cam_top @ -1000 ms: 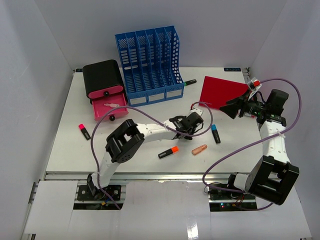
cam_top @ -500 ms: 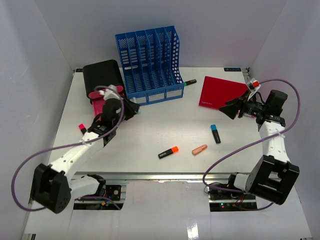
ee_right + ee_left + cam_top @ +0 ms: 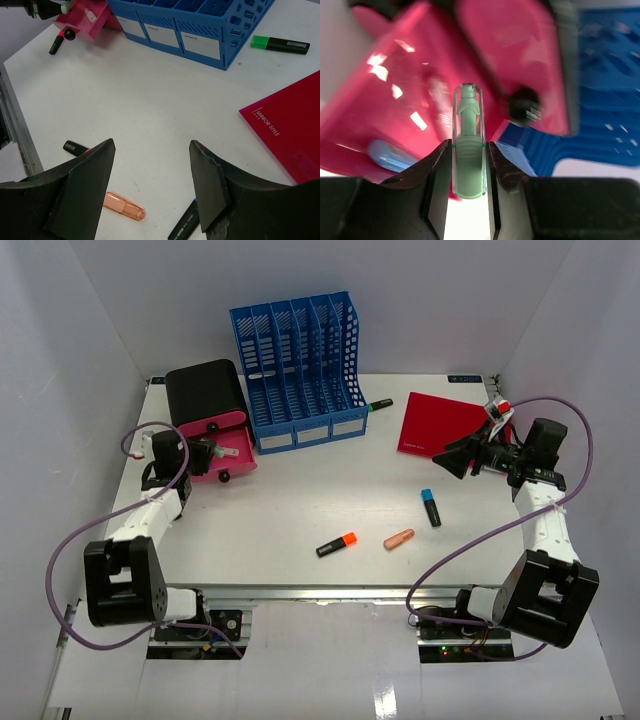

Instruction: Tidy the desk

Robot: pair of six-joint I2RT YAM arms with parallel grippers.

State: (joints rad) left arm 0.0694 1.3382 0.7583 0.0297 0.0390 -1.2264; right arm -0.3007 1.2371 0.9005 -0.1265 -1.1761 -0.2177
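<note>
Left tool: clamped on 1 pale green piece, poised at pink drawer, apparently for stowing. Right tool: spread, empty, above desk.

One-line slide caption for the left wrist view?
Left claw grips a green tube in front of the pink drawer, with the blue rack to the right.

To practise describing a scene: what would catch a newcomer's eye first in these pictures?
The blue file rack stands tallest at the desk's far edge, a black-and-pink drawer box to its left. The left gripper, shut on a pale green tube, is at that box's pink drawer; the right gripper hangs open near the red notebook.
</note>
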